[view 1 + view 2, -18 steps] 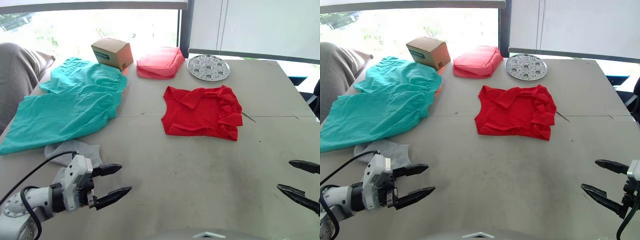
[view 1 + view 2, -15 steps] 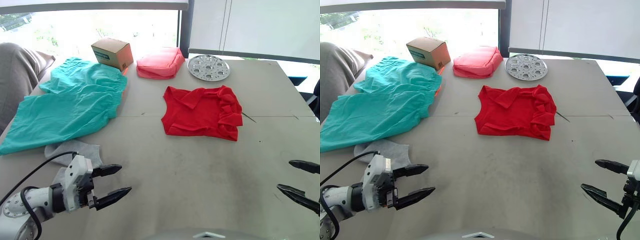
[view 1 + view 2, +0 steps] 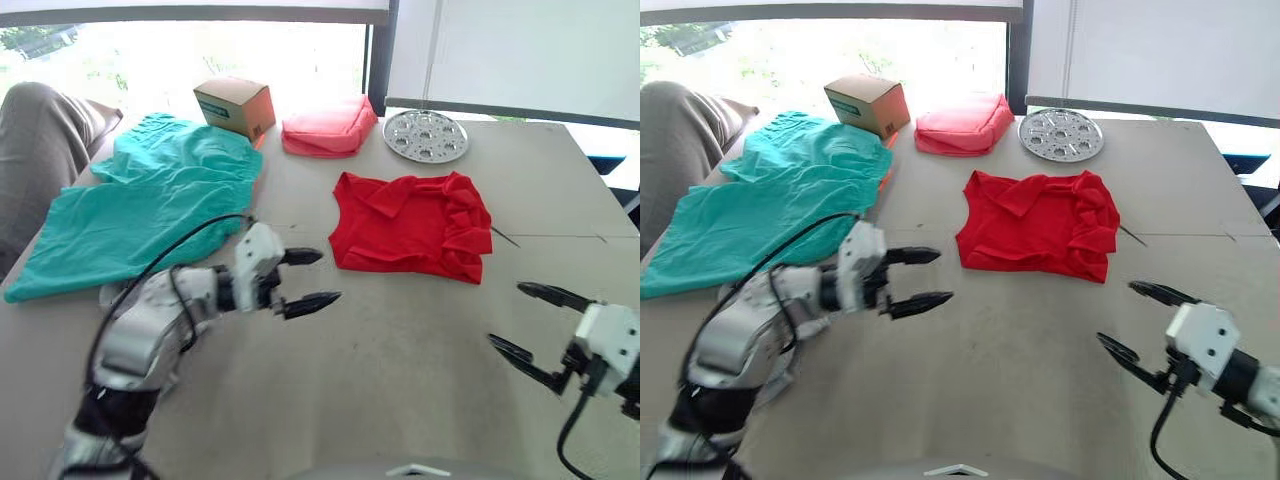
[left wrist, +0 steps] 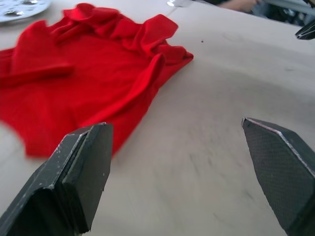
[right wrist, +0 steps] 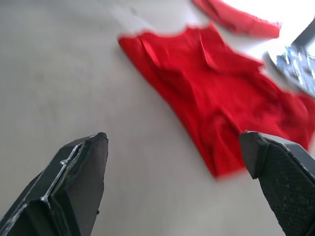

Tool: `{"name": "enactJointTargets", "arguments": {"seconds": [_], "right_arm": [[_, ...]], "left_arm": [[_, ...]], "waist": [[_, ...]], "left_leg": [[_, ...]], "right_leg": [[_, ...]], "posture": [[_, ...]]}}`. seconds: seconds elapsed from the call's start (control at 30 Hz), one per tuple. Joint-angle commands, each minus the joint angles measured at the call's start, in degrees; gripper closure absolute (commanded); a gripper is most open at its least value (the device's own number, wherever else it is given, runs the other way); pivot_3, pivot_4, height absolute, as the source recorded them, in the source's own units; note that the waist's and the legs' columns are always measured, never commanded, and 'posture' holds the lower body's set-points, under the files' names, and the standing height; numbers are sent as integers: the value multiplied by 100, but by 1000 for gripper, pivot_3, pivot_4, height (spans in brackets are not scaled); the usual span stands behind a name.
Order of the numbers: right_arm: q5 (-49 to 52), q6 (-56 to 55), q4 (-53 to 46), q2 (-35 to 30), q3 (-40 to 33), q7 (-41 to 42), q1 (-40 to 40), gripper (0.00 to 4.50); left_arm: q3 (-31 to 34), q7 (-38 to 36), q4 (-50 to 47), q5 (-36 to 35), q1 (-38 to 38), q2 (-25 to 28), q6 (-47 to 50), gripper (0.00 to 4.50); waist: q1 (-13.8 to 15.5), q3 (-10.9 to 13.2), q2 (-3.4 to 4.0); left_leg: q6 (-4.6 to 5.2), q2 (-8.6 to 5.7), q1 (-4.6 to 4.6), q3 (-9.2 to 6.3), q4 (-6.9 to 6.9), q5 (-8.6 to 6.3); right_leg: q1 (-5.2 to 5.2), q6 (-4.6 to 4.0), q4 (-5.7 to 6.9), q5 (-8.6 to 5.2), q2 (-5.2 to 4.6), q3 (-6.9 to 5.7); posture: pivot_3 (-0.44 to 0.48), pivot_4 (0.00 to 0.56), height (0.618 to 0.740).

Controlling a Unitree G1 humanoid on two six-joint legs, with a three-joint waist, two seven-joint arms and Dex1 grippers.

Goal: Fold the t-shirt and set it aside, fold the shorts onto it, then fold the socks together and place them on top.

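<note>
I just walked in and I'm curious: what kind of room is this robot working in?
Probably a lab or test room set up for laundry practice. A plain grey table stands by a bright window, with a red t-shirt and teal shorts spread on it, plus a cardboard box.

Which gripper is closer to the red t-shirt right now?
Left. The left gripper hovers open just off the t-shirt's near-left corner, pointing at it. The right gripper sits open farther back, toward the table's near-right edge.
</note>
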Motion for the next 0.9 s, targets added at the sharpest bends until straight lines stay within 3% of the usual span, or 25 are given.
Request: {"name": "enactJointTargets", "arguments": {"seconds": [0.03, 0.13, 0.2, 0.7, 0.83, 0.9], "right_arm": [[-104, -104, -37, -72, 208, -105, 0, 0], [-320, -408, 192, -95, 268, -50, 144, 0], [-400, -488, 226, -83, 326, -116, 162, 0], [-661, -355, -22, -37, 675, -693, 189, 0], [-707, -340, -110, -35, 724, -799, 247, 0], [-768, -325, -164, -12, 791, -878, 267, 0]], "left_arm": [[-737, -250, 686, 698, -720, -254, -534, 28], [-1008, -19, 1325, 1029, -1358, -766, -661, 28], [-1185, 1, 1696, 1297, -1630, -992, -860, 864], [-1642, 186, 3643, 2467, -2343, -1906, -2247, 864], [-1528, 173, 3953, 2515, -2455, -2025, -2420, 1980], [-1449, 132, 4042, 2498, -2505, -1982, -2490, 1980]], "waist": [[5, -11, -13], [16, -9, -11], [6, -8, -13], [3, -10, -13], [0, -10, -14], [-1, -10, -14]], "left_leg": [[1, -4, 3, 2, 0, 0], [2, -10, -6, 6, -1, 0], [2, -11, -11, 5, 5, 0], [4, -10, -9, 3, 8, 0], [4, -10, -10, 4, 10, 0], [4, -10, -9, 3, 9, 0]], "right_leg": [[2, -16, 1, 10, 1, 0], [3, -21, 1, 11, 2, -9], [3, -21, 2, 11, 2, -12], [4, -17, 5, 10, 1, -7], [4, -15, 5, 10, 1, -8], [4, -15, 6, 10, 1, -8]], "posture": [[0, 150, 739], [0, 150, 739], [0, 150, 739], [0, 150, 739], [0, 150, 739], [0, 150, 739]]}}
